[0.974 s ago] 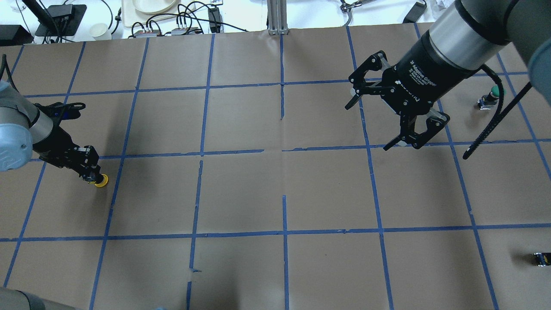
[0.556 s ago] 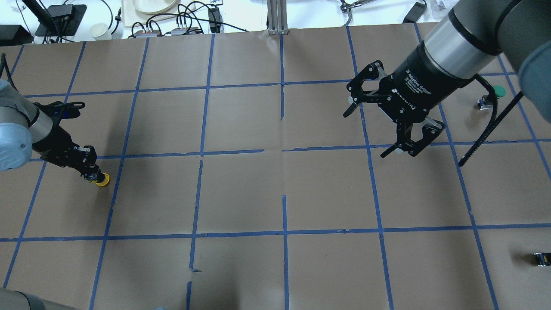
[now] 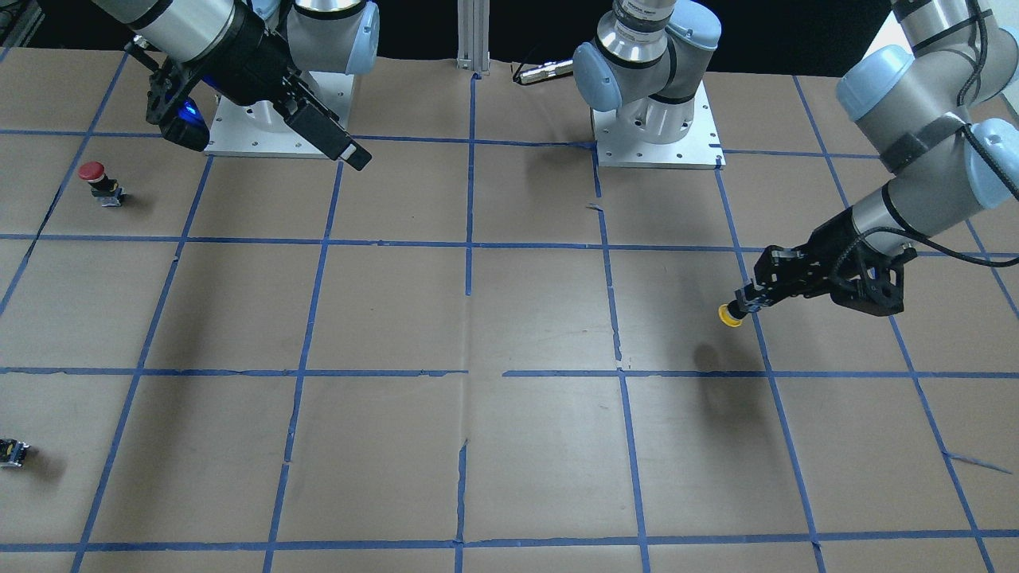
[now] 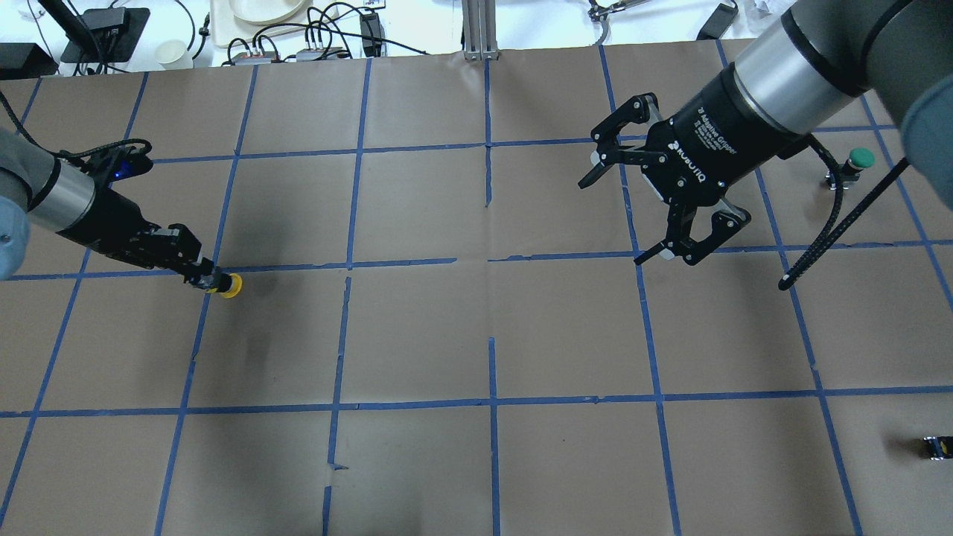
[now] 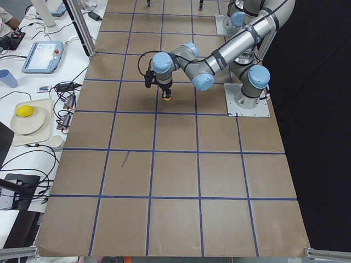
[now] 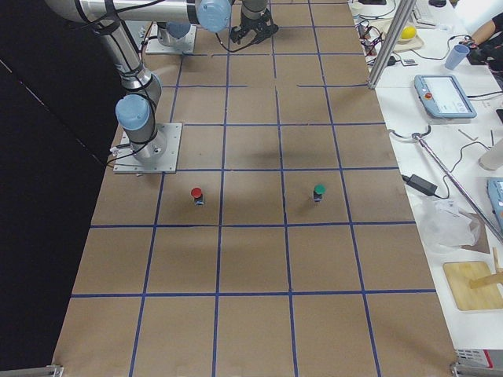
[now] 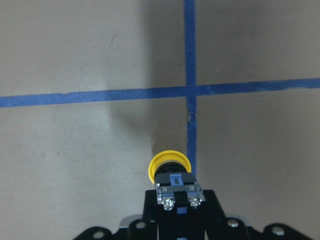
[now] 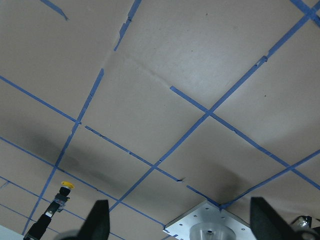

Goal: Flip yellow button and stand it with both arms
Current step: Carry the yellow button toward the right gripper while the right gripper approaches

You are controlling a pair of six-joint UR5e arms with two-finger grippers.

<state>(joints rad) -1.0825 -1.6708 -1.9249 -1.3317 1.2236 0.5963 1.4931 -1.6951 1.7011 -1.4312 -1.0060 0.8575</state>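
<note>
The yellow button [image 4: 232, 285] is held in my left gripper [image 4: 212, 282], which is shut on its black-grey body. The yellow cap points mostly down toward the table, and the button hangs above the brown paper, with its shadow apart from it. In the front-facing view the cap [image 3: 727, 315] sticks out of the left gripper [image 3: 746, 305]. The left wrist view shows the cap [image 7: 169, 165] beyond the screws of the body. My right gripper [image 4: 612, 221] is open and empty, high over the far right half. The right wrist view shows the button [image 8: 66, 185] far off.
A green-capped button [image 4: 858, 159] stands at the far right. A red-capped button [image 3: 96, 180] stands near the right arm's base. The red-capped button's body shows at the near right edge of the top view. Blue tape lines grid the brown paper.
My left gripper has carried the yellow button to the right and a little higher. My right gripper has shifted slightly left and stays open.
</note>
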